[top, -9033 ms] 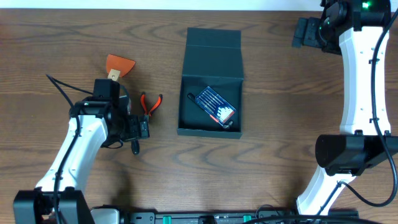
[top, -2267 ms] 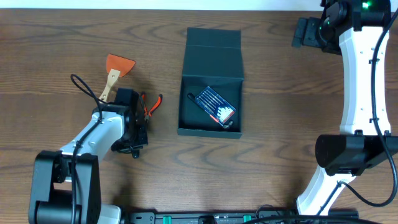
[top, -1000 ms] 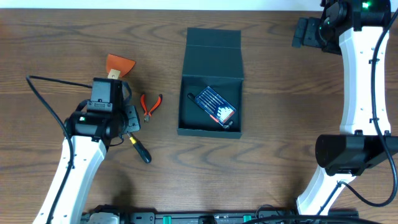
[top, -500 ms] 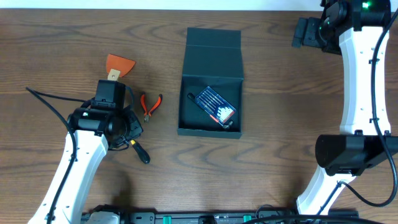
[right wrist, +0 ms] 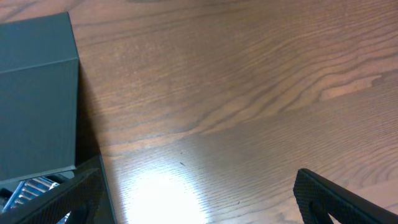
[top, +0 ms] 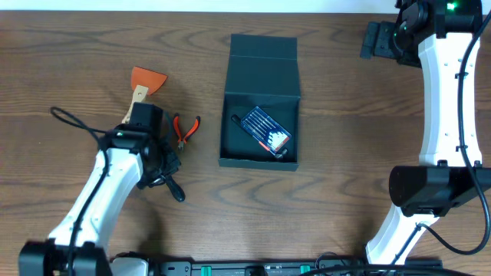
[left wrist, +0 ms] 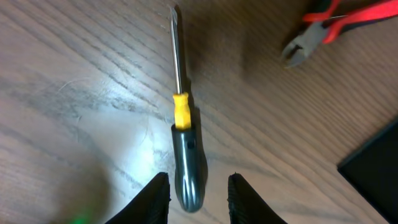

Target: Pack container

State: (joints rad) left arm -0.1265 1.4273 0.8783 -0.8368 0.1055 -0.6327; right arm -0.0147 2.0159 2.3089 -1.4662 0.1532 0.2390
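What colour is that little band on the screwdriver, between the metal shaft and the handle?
Yellow. The band on the screwdriver shows clearest in the left wrist view.

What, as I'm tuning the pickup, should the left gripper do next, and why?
Probably lower a little and close on the screwdriver handle: the left gripper straddles its butt end, jaws open; the tool lies flat on the table, not yet in the container.
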